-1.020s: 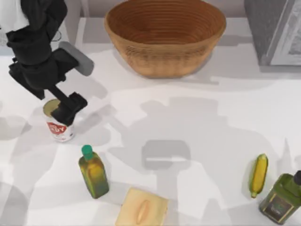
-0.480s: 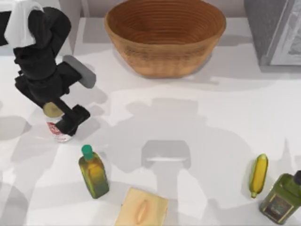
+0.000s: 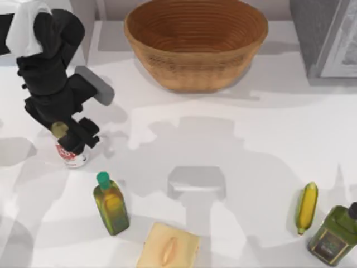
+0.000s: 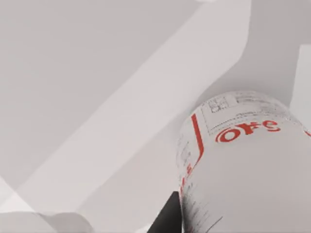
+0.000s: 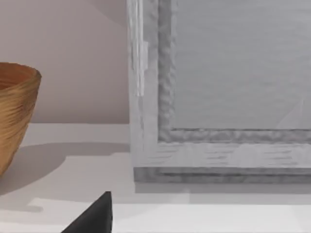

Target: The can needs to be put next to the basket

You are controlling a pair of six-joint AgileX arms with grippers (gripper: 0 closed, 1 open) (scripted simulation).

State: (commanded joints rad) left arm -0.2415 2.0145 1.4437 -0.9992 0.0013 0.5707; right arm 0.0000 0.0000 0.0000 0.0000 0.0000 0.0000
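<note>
Grasping stage, judging by how things lie: my left end effector (image 3: 77, 140) sits down over the can (image 3: 72, 156) at the left side of the surface (image 3: 234, 139), black fingers straddling its top. From the top view I read it as closed on the can, or very nearly; the left wrist view backs that up, with the can's white side and red lettering (image 4: 248, 165) right up against the camera and a dark finger edge (image 4: 170, 216) touching its wall. I can't confirm the can has left the surface; its base looks seated.

Near to far from the can: green-capped oil bottle (image 3: 110, 204) just beside it toward the front, then the pale yellow block (image 3: 168, 247) at the front edge. Well to the right, the corn cob (image 3: 306, 207) and dark olive-oil bottle (image 3: 333, 234). Farthest back, the basket (image 3: 195, 44), well apart from the can.

Done: approach and contact. Left: lift, carry toward the back and rightward, set down upright next to the basket's wall, release. So early in the task, my estimate.

Right arm idle, off at the right; its wrist view looks at the basket rim (image 5: 17, 111) and a grey framed panel (image 5: 228, 97).
</note>
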